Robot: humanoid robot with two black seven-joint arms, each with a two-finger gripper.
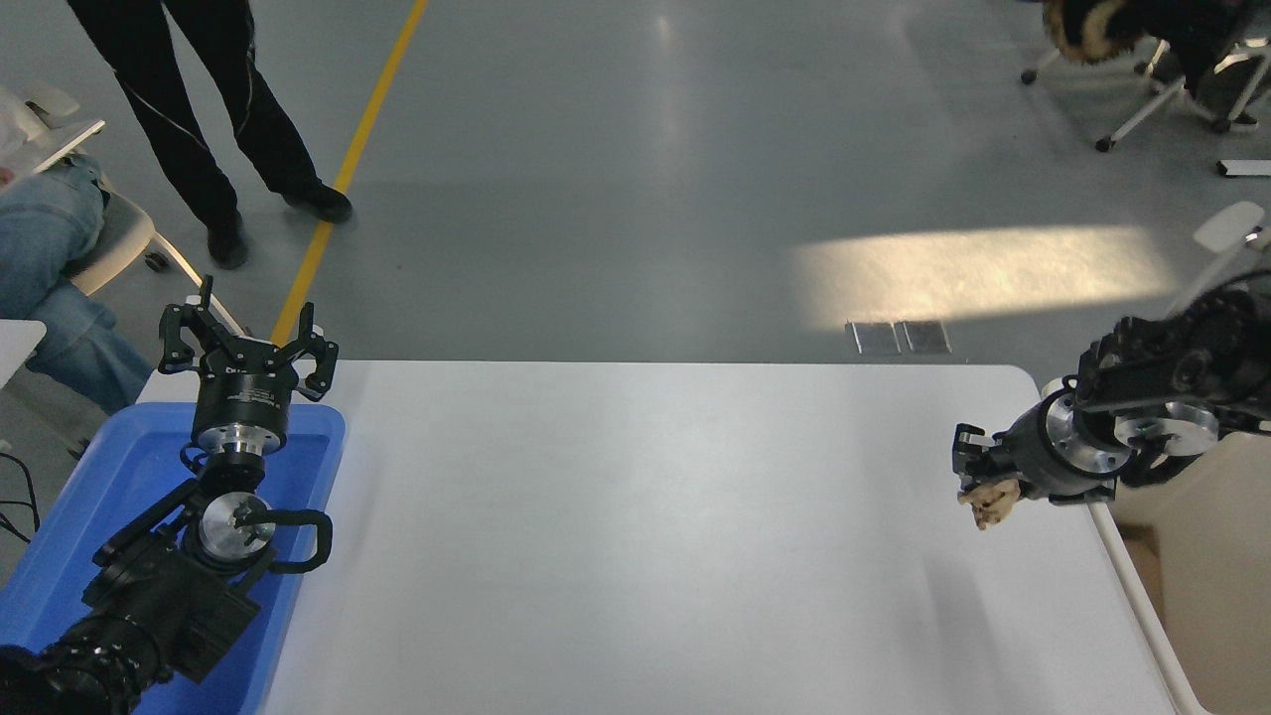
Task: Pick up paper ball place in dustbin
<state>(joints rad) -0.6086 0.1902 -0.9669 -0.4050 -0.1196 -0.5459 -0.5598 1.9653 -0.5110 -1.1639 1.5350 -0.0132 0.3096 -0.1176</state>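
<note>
My right hand [978, 479] is clenched on the paper ball [990, 500], holding it above the desk [635, 536] near the right edge, its shadow lying on the surface below. The ball pokes out beneath my fingers. The dustbin [1206, 556] sits just beside the desk on the right, under my forearm. My left hand [243, 338] is parked over the blue tray [119, 477] at the lower left, fingers spread wide.

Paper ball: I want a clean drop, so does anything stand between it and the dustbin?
Nothing visible does. The right gripper holds the paper ball above the table's right end, and only the table edge and the dustbin's near rim lie between them.
</note>
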